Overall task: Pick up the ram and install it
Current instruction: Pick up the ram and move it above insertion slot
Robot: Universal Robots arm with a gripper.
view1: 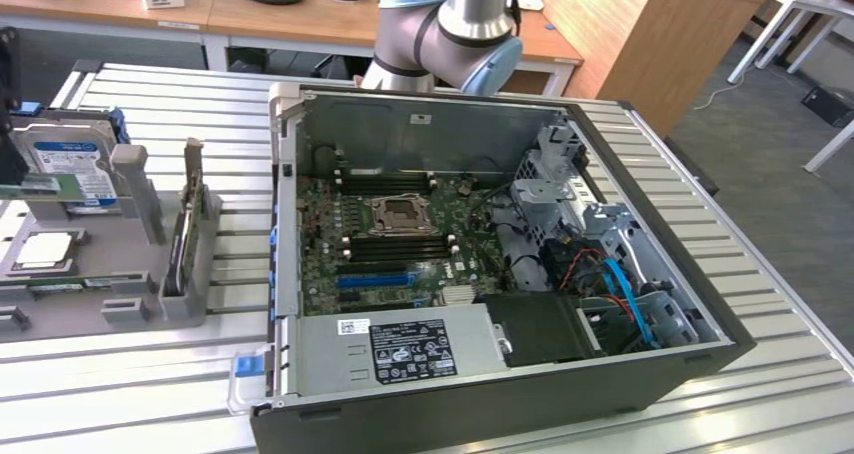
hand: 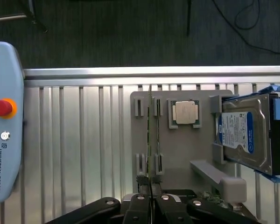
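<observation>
Now | tool [hand: 150, 205]: pinched closed on a ram stick | ram [hand: 151, 135]: in the gripper, clear of grey holder [hand: 177, 154]

Out ahead of the gripper [hand: 150, 198], a grey moulded holder [hand: 177, 158] lies on a slatted metal table [hand: 84, 140]. A square silver processor [hand: 185, 112] sits flat in one of the holder's pockets. A blue-labelled hard drive [hand: 245, 133] stands on edge in a slot beside it, farther off the gripper's line. To the gripper's other side is a pale blue teach pendant [hand: 4, 140] with a red stop button [hand: 2, 107]. An open computer case [view1: 427, 134] shows its motherboard [view1: 387, 244] and power supply [view1: 400, 349]. Wooden desks [view1: 267, 19] stand behind it.
</observation>
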